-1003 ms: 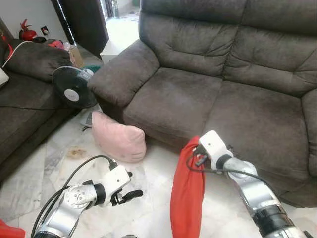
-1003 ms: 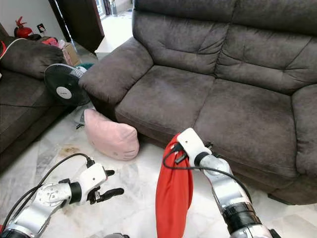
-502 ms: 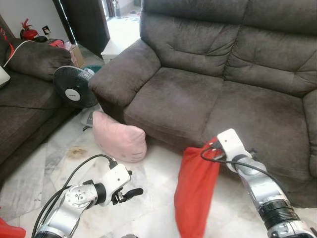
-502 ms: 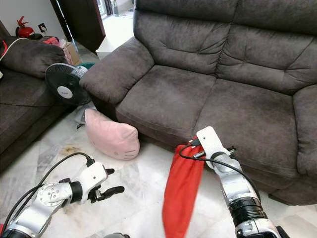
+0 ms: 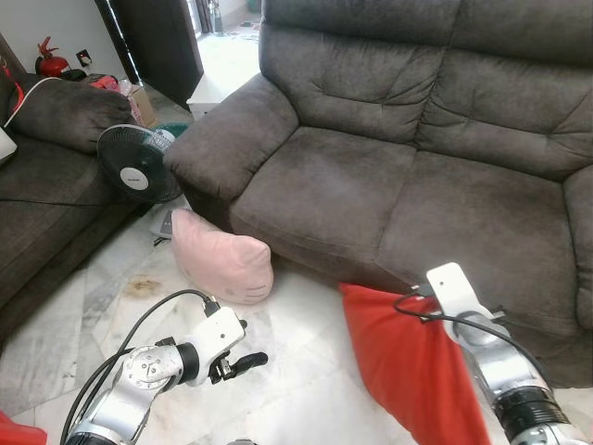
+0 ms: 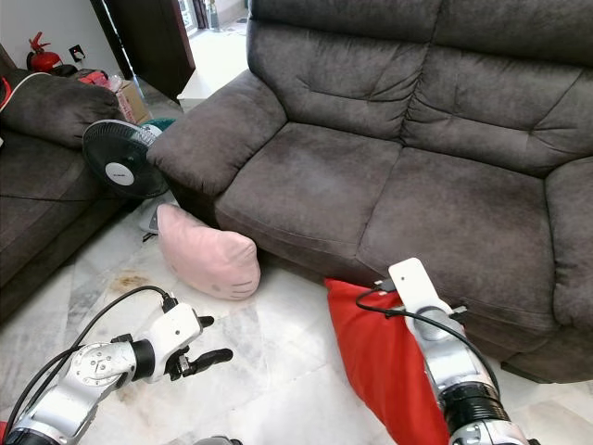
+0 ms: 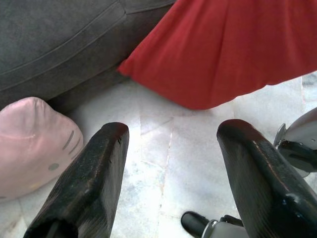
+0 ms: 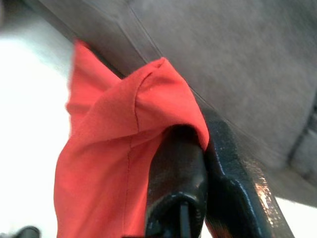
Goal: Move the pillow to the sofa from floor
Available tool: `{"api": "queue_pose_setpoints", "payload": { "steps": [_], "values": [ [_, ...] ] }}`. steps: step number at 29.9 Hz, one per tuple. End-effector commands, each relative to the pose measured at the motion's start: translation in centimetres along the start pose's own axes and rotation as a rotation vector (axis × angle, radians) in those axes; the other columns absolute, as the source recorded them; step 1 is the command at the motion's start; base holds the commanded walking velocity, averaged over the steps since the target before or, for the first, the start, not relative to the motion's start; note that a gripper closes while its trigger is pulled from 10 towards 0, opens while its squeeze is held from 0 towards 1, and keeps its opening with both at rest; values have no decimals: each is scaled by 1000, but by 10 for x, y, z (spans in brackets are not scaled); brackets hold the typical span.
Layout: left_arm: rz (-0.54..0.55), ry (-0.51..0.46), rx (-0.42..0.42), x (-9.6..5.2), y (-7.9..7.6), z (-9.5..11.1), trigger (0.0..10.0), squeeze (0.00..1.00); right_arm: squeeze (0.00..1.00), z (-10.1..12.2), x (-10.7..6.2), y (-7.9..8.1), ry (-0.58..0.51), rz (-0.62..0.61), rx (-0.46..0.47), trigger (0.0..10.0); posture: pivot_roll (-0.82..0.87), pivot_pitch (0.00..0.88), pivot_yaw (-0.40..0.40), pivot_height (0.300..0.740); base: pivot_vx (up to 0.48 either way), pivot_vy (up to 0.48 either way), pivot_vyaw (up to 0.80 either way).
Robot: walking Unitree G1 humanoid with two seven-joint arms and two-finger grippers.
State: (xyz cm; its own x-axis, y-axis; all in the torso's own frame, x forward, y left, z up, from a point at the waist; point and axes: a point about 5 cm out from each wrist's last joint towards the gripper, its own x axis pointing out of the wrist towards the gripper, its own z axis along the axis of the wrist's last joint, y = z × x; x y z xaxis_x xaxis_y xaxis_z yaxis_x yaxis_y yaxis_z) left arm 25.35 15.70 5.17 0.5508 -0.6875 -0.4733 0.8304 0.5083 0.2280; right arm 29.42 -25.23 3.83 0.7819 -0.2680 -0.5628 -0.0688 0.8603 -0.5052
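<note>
The red pillow (image 6: 384, 357) hung slanting in front of the sofa (image 6: 389, 176), its long side running from the top corner near the seat edge down toward the floor (image 6: 278, 371). The right gripper (image 8: 200, 148) pinched that top corner tight between its black fingers (image 8: 178, 163). The pillow's bottom end was cut off by the picture edge. A pink pillow (image 6: 206, 252) lay on the floor against the sofa's arm, with a fan (image 6: 120, 159) beside it. The left gripper (image 7: 171, 173) hung low over the floor with its fingers spread apart, holding nothing.
</note>
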Motion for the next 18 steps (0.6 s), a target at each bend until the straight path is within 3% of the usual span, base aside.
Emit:
{"api": "queue_pose_setpoints", "payload": {
  "steps": [1, 8, 11, 13, 16, 18],
  "values": [
    [-6, 23, 2, -3, -1, -4, 10000, 0, 0, 5, -1, -8, -24, -39, 2, 10000, 112, 60, 21, 740, 0, 0, 0],
    [-1, 22, 4, 0, -2, -5, 10000, 0, 0, -4, 1, -4, -25, -43, 28, 10000, 112, 63, 22, 740, 0, 0, 0],
    [4, 24, 5, 0, -2, -5, 10000, 0, 0, 25, -4, 22, -182, 146, 144, 10000, 113, 64, 23, 740, 0, 0, 0],
    [5, 24, 6, 0, -1, -5, 10000, 0, 0, 32, -7, 29, -220, 202, 166, 10000, 113, 64, 23, 740, 0, 0, 0],
    [9, 24, 7, 0, -1, -5, 10000, 0, 0, 42, -11, 43, -272, 285, 116, 10000, 116, 65, 20, 740, 0, 0, 0],
    [10, 23, 7, 0, -1, -5, 10000, 0, 0, 45, -12, 43, -276, 296, 140, 10000, 116, 65, 19, 740, 0, 0, 0]
  ]
}}
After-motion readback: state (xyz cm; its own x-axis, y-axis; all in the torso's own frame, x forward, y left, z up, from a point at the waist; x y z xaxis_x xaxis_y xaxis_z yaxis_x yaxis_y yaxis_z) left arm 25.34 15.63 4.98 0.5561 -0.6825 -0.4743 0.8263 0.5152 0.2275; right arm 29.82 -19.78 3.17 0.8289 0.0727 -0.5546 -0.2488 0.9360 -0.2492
